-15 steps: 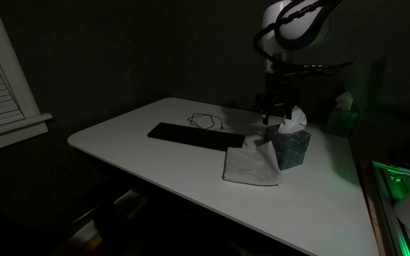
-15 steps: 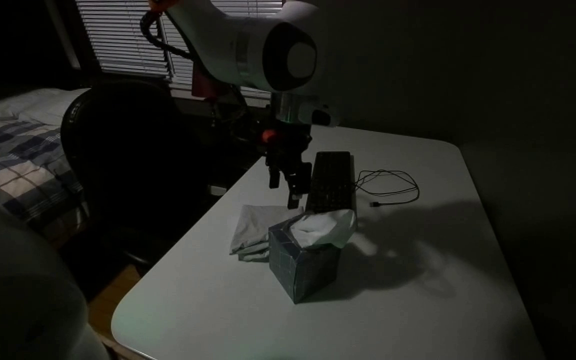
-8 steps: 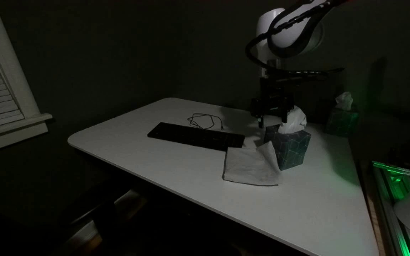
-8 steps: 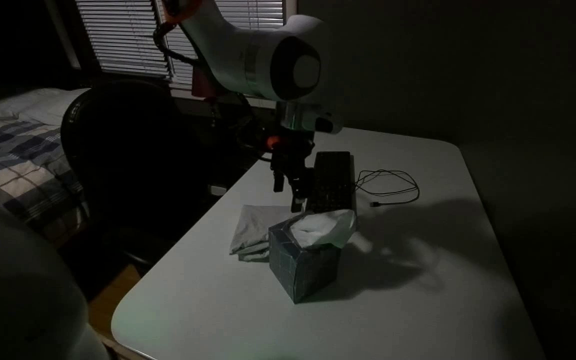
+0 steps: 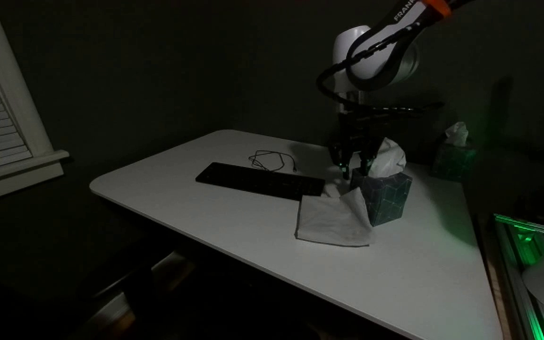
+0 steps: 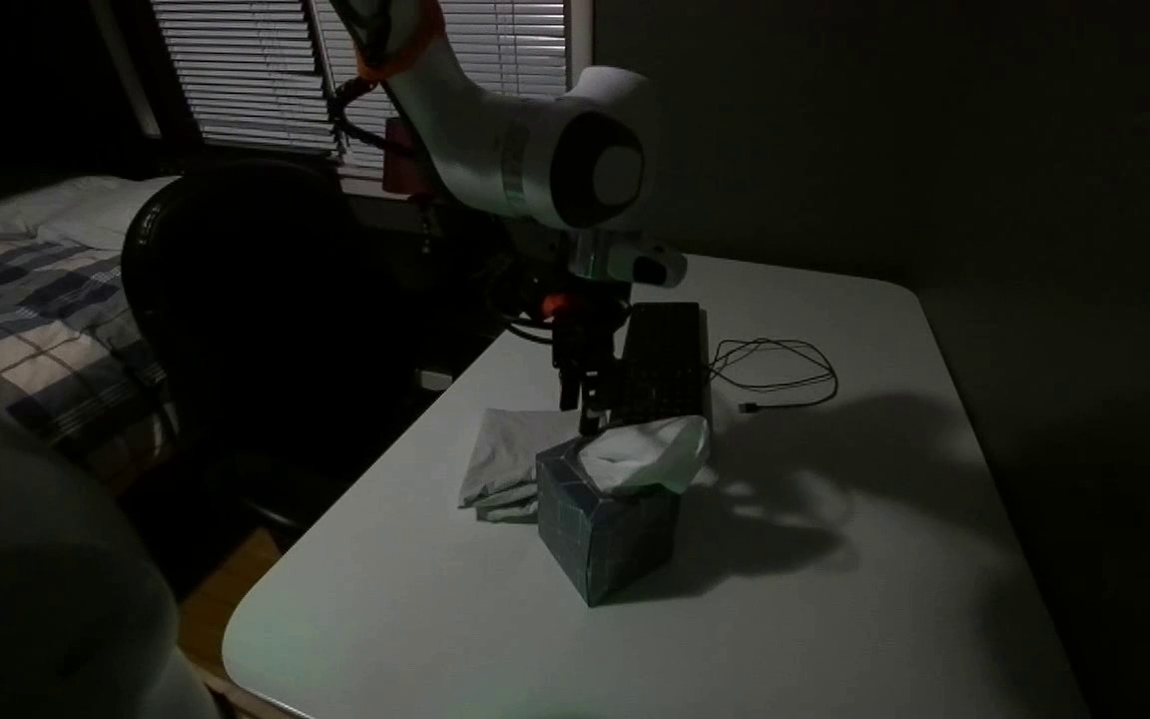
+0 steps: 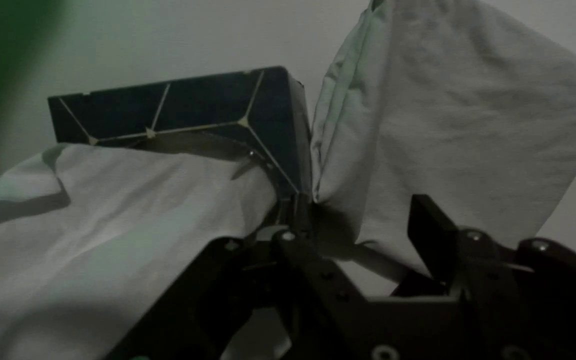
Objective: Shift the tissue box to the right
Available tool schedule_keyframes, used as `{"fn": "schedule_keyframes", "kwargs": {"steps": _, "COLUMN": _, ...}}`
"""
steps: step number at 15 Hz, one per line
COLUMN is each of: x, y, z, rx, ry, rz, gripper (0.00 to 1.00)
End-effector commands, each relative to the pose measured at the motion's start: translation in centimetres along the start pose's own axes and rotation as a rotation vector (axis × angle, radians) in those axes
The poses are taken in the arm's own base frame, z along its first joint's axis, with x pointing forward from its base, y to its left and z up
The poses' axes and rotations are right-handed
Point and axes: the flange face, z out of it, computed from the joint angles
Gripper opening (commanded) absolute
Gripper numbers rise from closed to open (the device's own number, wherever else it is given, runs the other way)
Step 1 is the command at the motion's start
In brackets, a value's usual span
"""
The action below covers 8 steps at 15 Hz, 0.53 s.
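The tissue box [image 5: 387, 198] is a dark teal-grey cube with pale lines and a white tuft [image 5: 388, 158]. It stands upright on the white table [image 5: 253, 226], and also shows in an exterior view [image 6: 605, 534]. My gripper [image 5: 355, 172] is open, pointing down, at the box's keyboard-side edge, and shows in an exterior view [image 6: 580, 414]. In the wrist view my gripper [image 7: 358, 202] has its jaws apart with nothing held. One finger lies over the near corner of the tissue box [image 7: 208, 102], close to the tuft; I cannot tell whether it touches. The other finger is over the grey cloth [image 7: 468, 125].
The folded grey cloth [image 5: 333, 222] lies against the box. A black keyboard [image 5: 258, 181] and a thin cable [image 5: 272, 160] lie beyond the gripper. A smaller green-tinted box [image 5: 454, 163] with a white tuft is behind at the table's edge. A dark chair [image 6: 256, 330] stands beside the table.
The arm has come down and moved slightly toward the keyboard. The fingers look closer together in both exterior views. The tuft has shifted very slightly; the box stays practically in place.
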Motion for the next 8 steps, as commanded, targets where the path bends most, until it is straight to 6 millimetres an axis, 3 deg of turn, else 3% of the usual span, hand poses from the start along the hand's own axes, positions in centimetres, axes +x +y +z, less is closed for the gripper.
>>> {"fn": "schedule_keyframes", "kwargs": {"steps": 1, "x": 0.2, "y": -0.2, "z": 0.9, "rx": -0.010, "ry": -0.001, "rz": 0.026, "gripper": 0.57}}
{"fn": "schedule_keyframes", "kwargs": {"steps": 8, "x": -1.1, "y": 0.3, "z": 0.1, "rx": -0.024, "ry": -0.011, "rz": 0.045, "gripper": 0.62}}
